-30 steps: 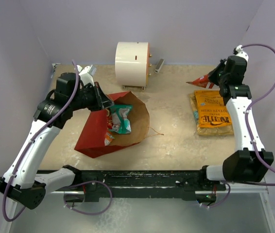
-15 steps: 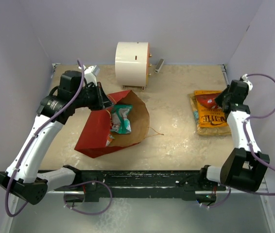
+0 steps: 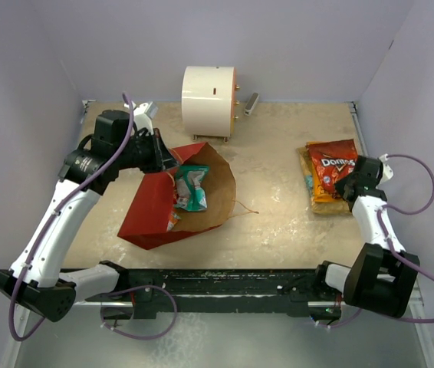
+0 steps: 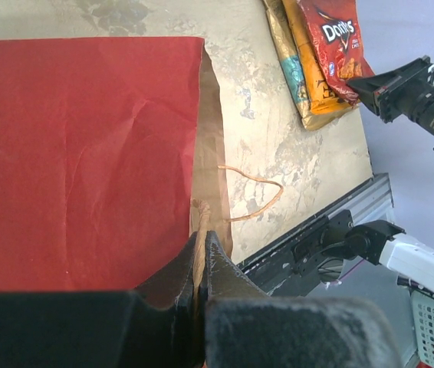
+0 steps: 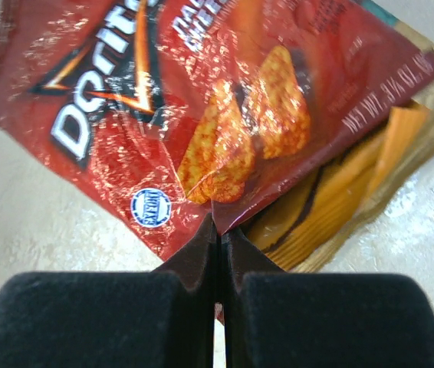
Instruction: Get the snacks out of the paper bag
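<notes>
Snacks sit in two places on the desk point(image 3: 278, 222). At left-centre the paper bag point(image 3: 152, 211) lies on its side, red outside uppermost. Its mouth opens toward the right and shows the brown inside. The left gripper point(image 3: 168, 162) is clamped on a twine handle at the far part of the bag's rim. In the left wrist view its jaws are pressed together on the twine, with the red panel spreading away in front of them. A loose twine handle point(image 3: 244, 207) lies on the desk just beside the mouth.

A teal packet point(image 3: 192, 188) lies in the mouth on the brown paper, near the left gripper. Deeper in, a small candy packet point(image 3: 171, 220) shows red and yellow, mostly hidden by the bag's red wall.

On the right side of the desk, well apart from the paper bag, the yellow-orange chip bag point(image 3: 326, 198) lies flat. The red chip bag point(image 3: 332, 162) lies on top of it, covering its far part. The right gripper point(image 3: 347, 188) is at the near edge of the red chip bag. In the right wrist view its fingers are closed on that edge, and the foil is drawn into a small notch at the tips.

A white cylinder point(image 3: 208, 92) stands at the far side of the desk behind the paper bag, not touching it.
</notes>
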You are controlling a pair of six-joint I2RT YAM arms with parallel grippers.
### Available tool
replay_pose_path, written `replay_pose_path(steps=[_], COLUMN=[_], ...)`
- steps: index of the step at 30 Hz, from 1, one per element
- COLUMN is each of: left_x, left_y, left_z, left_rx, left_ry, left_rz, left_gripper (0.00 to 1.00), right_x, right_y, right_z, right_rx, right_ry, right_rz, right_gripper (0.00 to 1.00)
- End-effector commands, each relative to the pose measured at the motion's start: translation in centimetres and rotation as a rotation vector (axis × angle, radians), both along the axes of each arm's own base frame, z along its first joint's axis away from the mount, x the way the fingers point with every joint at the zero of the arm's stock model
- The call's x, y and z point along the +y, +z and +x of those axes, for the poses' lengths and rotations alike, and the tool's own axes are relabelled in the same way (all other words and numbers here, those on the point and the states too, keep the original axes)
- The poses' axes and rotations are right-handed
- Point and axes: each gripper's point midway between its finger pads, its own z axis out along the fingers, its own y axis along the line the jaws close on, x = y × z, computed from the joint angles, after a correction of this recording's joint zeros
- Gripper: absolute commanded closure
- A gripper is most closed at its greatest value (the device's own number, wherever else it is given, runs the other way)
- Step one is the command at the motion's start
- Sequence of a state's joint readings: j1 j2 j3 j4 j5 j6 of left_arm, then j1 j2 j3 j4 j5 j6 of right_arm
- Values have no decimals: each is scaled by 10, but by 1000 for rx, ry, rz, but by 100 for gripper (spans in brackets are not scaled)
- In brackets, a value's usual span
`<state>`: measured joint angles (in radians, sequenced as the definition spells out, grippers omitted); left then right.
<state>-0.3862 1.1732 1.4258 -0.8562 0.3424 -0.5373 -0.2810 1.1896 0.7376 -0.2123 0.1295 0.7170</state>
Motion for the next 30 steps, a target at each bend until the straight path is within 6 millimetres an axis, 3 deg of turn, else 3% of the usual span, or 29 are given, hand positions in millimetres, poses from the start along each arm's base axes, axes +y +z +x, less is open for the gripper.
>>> replay_pose_path(steps=[1, 4, 13, 15, 20, 24, 30], left_x=[-2, -2, -2, -1, -1, 1, 5], left_y=[18, 17, 15, 14, 14, 15, 19], left_z=[5, 6, 7, 7, 7, 5, -2], left_rx=[-50, -50, -42, -41, -37, -32, -30], left_ry=[-10, -13, -15, -13, -9, 5, 43], left_rz=[-24, -22, -16, -15, -19, -26, -56], left_gripper=[100, 100, 100, 100, 100, 100, 100], right_x=[-9, -11, -5, -4, -4, 7, 11], right_y=[-17, -27, -31, -29, -19, 0, 70], right_z=[-21, -28, -50, -56, -77, -70, -39], right_rx=[49, 85, 149, 158, 225, 187, 93], right_ry=[-118, -146, -165, -163, -182, -135, 54], right_rz=[29, 39, 69, 68, 52, 94, -76], right_gripper=[100, 100, 78, 69, 26, 22, 21])
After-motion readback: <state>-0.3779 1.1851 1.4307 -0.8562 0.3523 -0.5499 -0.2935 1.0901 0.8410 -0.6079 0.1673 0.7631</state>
